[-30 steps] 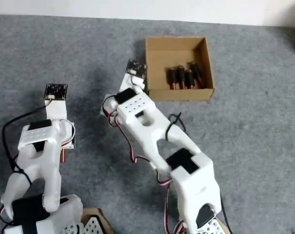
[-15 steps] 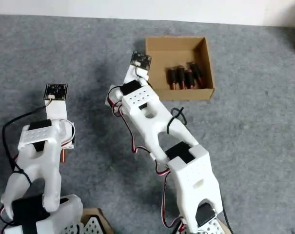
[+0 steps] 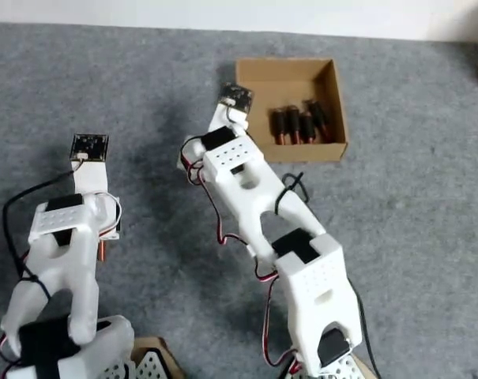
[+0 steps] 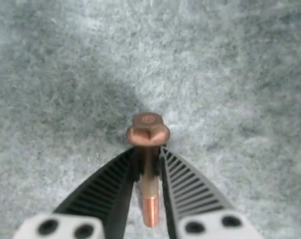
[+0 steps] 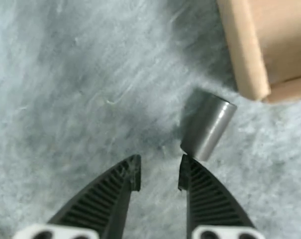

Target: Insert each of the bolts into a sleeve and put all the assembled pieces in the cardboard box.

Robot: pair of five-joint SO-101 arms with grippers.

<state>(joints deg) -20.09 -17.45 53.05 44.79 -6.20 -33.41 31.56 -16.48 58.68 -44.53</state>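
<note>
Right gripper (image 5: 159,173) just beside sleeve (image 5: 208,128)

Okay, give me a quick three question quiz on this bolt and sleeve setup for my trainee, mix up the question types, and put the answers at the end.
1. True or false: the left gripper is shut on a copper bolt.
2. Fill in the blank: the right gripper has its jaws ____.
3. Where is the grey sleeve relative to the cardboard box?
A) lying inside it
B) lying on the carpet just outside one of its corners
C) clamped in the right gripper

Key: 1 true; 2 open; 3 B.
</note>
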